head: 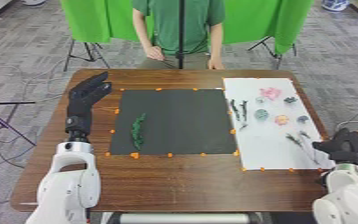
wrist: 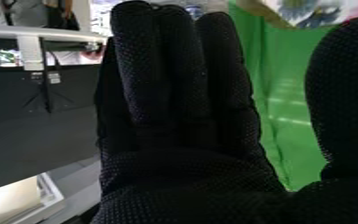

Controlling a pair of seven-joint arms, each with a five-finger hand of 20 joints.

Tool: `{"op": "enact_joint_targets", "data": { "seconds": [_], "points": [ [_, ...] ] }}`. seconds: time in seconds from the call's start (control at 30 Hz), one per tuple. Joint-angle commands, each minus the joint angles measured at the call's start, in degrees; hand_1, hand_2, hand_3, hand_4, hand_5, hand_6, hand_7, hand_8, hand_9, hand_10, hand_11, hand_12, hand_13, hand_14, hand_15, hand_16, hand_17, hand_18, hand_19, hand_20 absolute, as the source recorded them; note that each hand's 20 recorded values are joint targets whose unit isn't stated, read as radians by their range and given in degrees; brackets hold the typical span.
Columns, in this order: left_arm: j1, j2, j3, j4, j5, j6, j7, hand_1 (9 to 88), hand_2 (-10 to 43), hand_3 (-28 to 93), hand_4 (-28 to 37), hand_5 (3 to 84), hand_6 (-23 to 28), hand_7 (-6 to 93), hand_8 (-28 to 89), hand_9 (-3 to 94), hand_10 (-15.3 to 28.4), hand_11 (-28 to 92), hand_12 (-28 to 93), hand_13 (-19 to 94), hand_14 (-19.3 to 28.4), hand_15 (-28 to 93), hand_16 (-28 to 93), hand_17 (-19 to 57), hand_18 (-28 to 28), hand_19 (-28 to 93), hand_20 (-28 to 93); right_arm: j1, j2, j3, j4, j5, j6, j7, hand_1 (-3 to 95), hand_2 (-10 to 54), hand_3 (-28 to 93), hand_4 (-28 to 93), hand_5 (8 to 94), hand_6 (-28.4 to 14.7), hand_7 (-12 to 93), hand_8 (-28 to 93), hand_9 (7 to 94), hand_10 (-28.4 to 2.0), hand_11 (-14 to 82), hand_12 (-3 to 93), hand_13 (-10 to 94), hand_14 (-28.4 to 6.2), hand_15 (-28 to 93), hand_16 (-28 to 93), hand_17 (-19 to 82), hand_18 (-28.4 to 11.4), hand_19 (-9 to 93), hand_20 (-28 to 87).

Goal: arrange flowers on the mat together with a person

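Dark mat (head: 180, 122), one: one green sprig (head: 137, 131). White mat (head: 269, 152), one: one pink flower (head: 270, 93), one peach flower (head: 281, 120), four grey-green heads (head: 262, 114).

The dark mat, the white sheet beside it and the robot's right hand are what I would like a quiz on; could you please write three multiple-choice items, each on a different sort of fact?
1. What colour is the farthest flower on the white sheet?
A) Blue
B) Pink
C) White

2. Where does the green sprig lie?
A) On the white sheet
B) On the floor
C) On the dark mat

3. How is the right hand?
A) Half open, fingers bent
B) Closed in a fist
C) Pinching a stem

Key:
1 B: its petals show pink.
2 C: it lies in the mat's left part in the head view.
3 A: the right wrist view shows its fingers half curled.
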Motion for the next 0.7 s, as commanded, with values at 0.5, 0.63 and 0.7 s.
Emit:
{"op": "enact_joint_targets", "data": {
  "seconds": [0.5, 0.63, 0.7],
  "points": [
    [0.5, -0.17, 0.38, -0.01, 0.18, 0.07, -0.49, 34.9, -5.3, 61, -11.7, 45.7, 5.9, 15.0, -7, 46.2, 14.3, 23, 13, 36, 19.7, 27, -1, 1.5, 15.2, 23, 20, 1.8, 1.2, -6.0, 7.7, -3.7, 8.2, 3.0, 43.9, -9.5, 66, -28, 73.8, 0.7, 25, 15, 76.7, -11.5, 31.7, 28.2, 67, -12.2, 56, 33, 31, -16.2, 37, 42],
    [0.5, -0.26, 0.41, -0.05, 0.16, -0.01, -0.57, 34.8, -5.3, 61, -11.7, 45.7, 5.9, 15.0, -7, 46.1, 14.3, 23, 13, 36, 19.7, 27, -1, 1.5, 15.2, 23, 20, 2.5, 1.0, -6.5, 8.4, -3.9, 12.3, 3.2, 58.8, -9.5, 47, -25, 79.0, 2.2, 25, 23, 83.8, -9.6, 25.3, 40.2, 72, -10.9, 59, 35, 33, -16.0, 40, 44],
    [0.4, -0.28, 0.36, 0.05, 0.15, -0.30, -0.66, 34.8, -5.3, 61, -11.7, 45.7, 6.0, 14.9, -7, 46.1, 14.3, 23, 13, 36, 19.7, 27, -1, 1.5, 15.2, 23, 20, 2.4, 0.8, -6.4, 7.9, -3.7, 13.8, 3.5, 59.5, -9.5, 50, -24, 81.6, 3.0, 25, 23, 87.7, -8.3, 21.4, 44.3, 74, -10.1, 59, 36, 34, -15.9, 41, 45]
  ]
}}
